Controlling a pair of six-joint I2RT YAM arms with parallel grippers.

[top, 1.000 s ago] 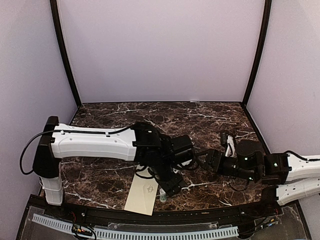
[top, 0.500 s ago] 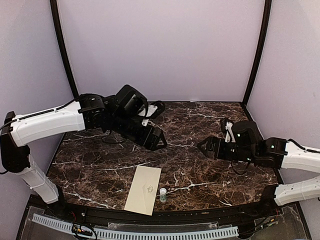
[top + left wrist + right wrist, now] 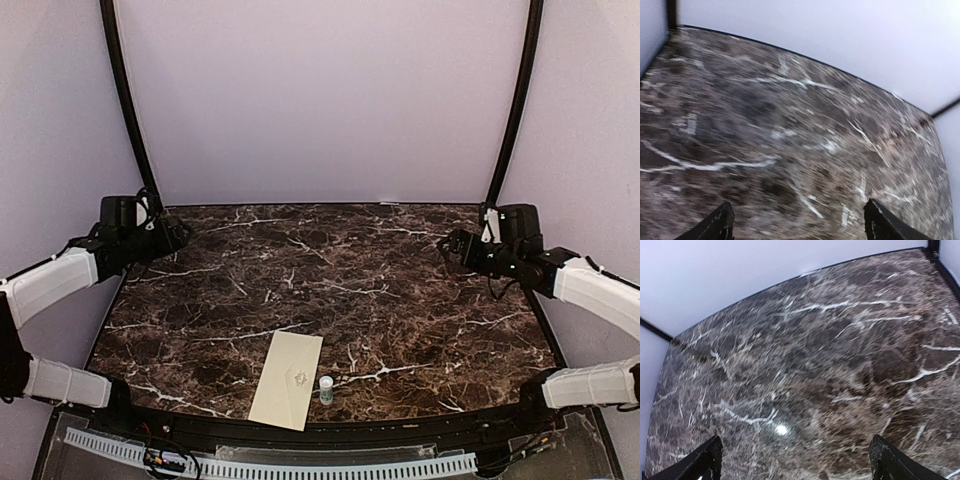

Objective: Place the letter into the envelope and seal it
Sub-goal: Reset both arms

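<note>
Sm white vial (image 3: 326,389) upright nr front of marble tbl (image 3: 400,290)

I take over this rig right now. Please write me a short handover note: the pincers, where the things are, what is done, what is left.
Left pincer: open, empty, over the far left of the table.
Right pincer: open, empty, over the far right.
The envelope lies flat at the near edge, emblem up, no flap sticking out; a small vial stands beside it.
Done: no loose letter is in view, so it is probably inside.
Left: check the seal; the pictures cannot confirm it.
</note>
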